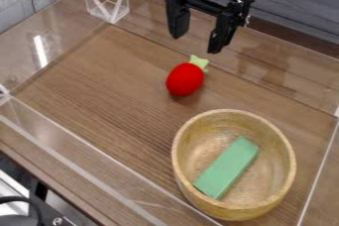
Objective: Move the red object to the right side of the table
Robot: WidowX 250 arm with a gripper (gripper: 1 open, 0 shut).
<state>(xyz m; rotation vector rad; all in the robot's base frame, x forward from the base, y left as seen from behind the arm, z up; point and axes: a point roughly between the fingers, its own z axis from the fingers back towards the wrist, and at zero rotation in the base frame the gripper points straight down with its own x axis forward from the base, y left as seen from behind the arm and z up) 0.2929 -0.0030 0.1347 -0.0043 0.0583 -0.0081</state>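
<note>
Camera view is showing no readable writing or labels anywhere. Counting: one red object point(185, 78), one bowl point(235, 163), one green block point(228, 168), one gripper point(196, 34). Gripper is hanging near the table's point(106, 91) far edge, pointing down, jaws spread wide, gripping nothing. Red object is lying on the table around mid-surface, just nearer than the gripper and apart from its fingertips, pale stem pointing toward the far edge. Bowl is sitting at the near right corner, with the block lying tilted inside it. Clear walls are edging the table.
</note>
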